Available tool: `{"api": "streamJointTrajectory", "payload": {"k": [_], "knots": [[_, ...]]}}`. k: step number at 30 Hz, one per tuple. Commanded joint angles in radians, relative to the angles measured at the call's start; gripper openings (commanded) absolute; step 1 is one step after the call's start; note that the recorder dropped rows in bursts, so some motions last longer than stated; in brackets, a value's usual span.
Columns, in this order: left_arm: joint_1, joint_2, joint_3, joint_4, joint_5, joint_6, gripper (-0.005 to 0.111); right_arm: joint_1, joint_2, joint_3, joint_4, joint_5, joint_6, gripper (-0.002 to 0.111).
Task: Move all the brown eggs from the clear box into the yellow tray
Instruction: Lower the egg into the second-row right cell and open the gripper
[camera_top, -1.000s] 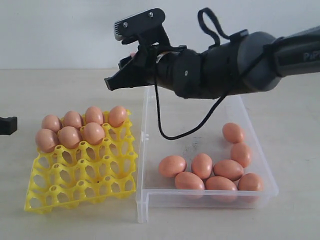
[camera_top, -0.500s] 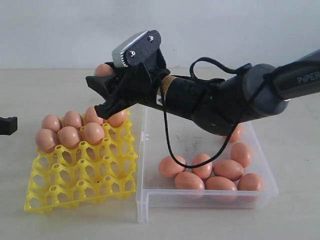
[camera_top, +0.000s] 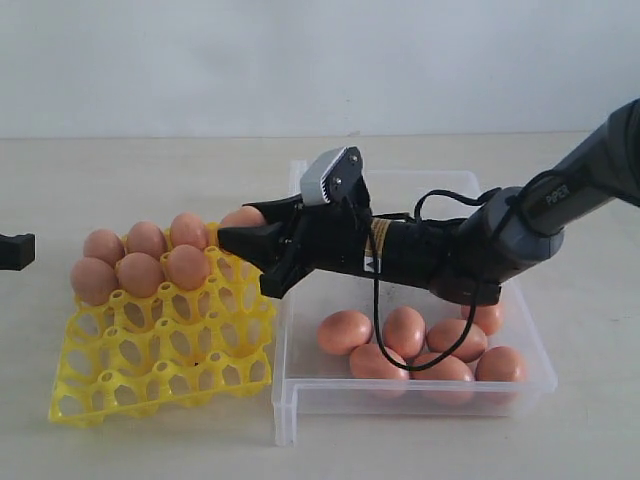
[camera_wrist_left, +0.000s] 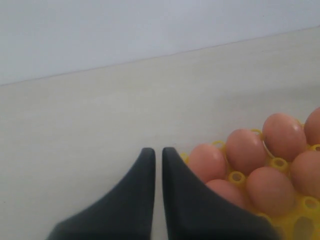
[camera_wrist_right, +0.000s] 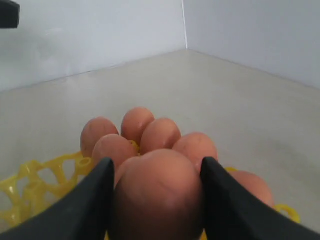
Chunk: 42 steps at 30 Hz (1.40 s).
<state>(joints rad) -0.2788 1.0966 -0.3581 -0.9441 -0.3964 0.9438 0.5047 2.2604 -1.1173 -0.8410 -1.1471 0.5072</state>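
My right gripper (camera_top: 245, 262) reaches across from the clear box (camera_top: 284, 405) to the back right corner of the yellow tray (camera_top: 160, 372), low over its cups. It is shut on a brown egg (camera_wrist_right: 157, 195), which fills the space between both fingers (camera_wrist_right: 92, 200). An egg (camera_top: 243, 216) peeks over the fingers in the exterior view. Several brown eggs (camera_top: 138, 272) sit in the tray's two back rows. Several more eggs (camera_top: 404, 331) lie at the front of the box. My left gripper (camera_wrist_left: 154, 151) is shut on nothing, beside the tray's left edge.
The tray's front rows of cups (camera_top: 130, 395) hold nothing. The box stands right against the tray's right side, its near wall (camera_top: 400, 395) low. The right arm and its cable (camera_top: 400, 362) stretch over the box. Bare table (camera_wrist_left: 75, 115) lies left of the tray.
The right gripper has come down and leftward from high above the box's back edge to just over the tray's back right corner, still holding its egg. The left gripper has not moved.
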Motion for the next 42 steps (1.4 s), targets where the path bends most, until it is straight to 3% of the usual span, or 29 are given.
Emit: {"api": "streamJointTrajectory", "payload": {"k": [1,33,42], "knots": [[0.002,-0.008,0.003,0.002,-0.002,-0.001,0.004,-0.006,0.008,-0.046,-0.069,0.051,0.014,0.000],[0.002,-0.008,0.003,0.002,-0.018,-0.002,0.004,0.038,0.042,-0.174,-0.165,0.220,0.053,0.000],[0.002,-0.008,0.003,0.002,-0.018,-0.002,0.004,0.066,0.043,-0.191,-0.171,0.378,0.063,0.000]]}}
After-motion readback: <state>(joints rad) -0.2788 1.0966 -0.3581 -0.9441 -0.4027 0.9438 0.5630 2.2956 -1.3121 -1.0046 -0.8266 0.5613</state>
